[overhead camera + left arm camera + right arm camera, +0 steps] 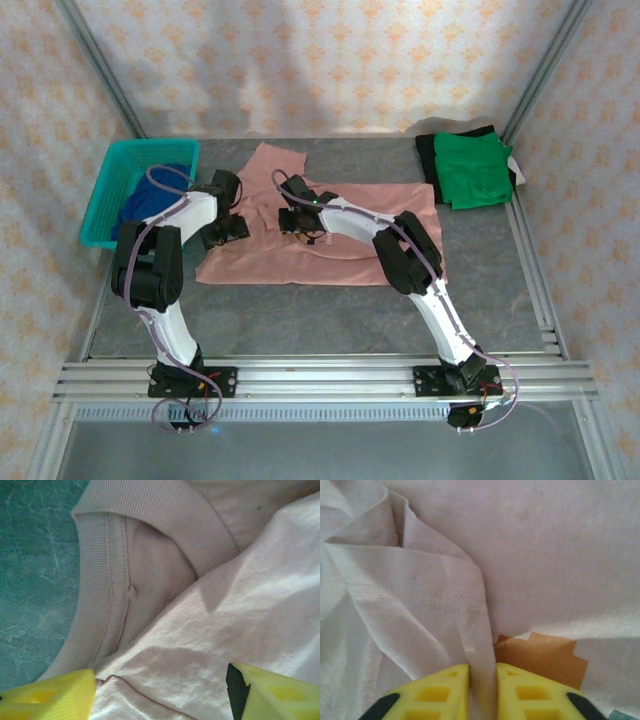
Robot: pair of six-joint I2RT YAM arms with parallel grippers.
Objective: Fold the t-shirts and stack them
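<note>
The dusty-pink t-shirt (330, 235) lies spread on the table's middle, one sleeve pointing back. My right gripper (482, 685) is shut on a raised fold of the pink t-shirt (445, 605), just left of the brown chest graphic (540, 657). My left gripper (160, 695) hangs open over the pink t-shirt (210, 645) beside the ribbed collar (150, 510), its fingers (55, 697) wide apart with nothing pinched. In the top view the left gripper (232, 228) is at the shirt's left edge and the right gripper (298, 222) is near its centre. A folded green t-shirt (475, 170) rests at the back right. A dark blue t-shirt (150, 200) lies in the basket.
The teal plastic basket (105, 195) stands at the back left beside the left arm. A dark cloth (430, 155) lies under the green t-shirt. Metal frame rails (530, 260) run along the table's right side and near edge. Grey tabletop (300, 320) shows in front of the pink shirt.
</note>
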